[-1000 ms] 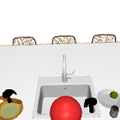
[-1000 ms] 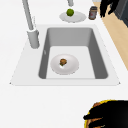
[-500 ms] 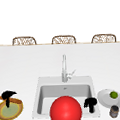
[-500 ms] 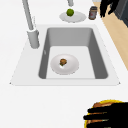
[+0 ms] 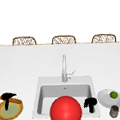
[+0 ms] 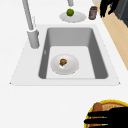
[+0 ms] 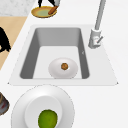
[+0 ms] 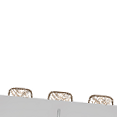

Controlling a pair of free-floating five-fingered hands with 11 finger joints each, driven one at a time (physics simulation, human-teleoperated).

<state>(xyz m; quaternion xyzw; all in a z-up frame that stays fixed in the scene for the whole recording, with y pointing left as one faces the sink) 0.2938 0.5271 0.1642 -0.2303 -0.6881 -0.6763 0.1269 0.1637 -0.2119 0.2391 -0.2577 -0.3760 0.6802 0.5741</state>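
My left hand (image 5: 7, 97) hovers over a yellow-rimmed plate (image 5: 10, 113) on the counter left of the sink, its fingers stretched out flat. In the left side view the left hand (image 6: 110, 117) lies across a brown piece of food (image 6: 102, 107) on that plate (image 6: 88, 117); I cannot tell whether it touches. From the right, the left hand (image 7: 46, 2) is above the same plate (image 7: 41, 12). My right hand (image 5: 90, 103) hangs relaxed by the sink's front right corner, holding nothing; it also appears as the right hand (image 6: 108, 7) and the right hand (image 7: 4, 42) in the side views.
The sink (image 6: 70, 37) holds a white plate (image 6: 71, 68) with a small brown morsel (image 6: 63, 61). A faucet (image 5: 64, 69) stands behind it. Right of the sink are a white plate (image 5: 105, 99) with a lime (image 5: 113, 94), and a dark jar (image 5: 114, 111). A red ball (image 5: 65, 111) shows at the front.
The left hand has shifted slightly over the yellow plate. The right hand and everything else stay where they were.
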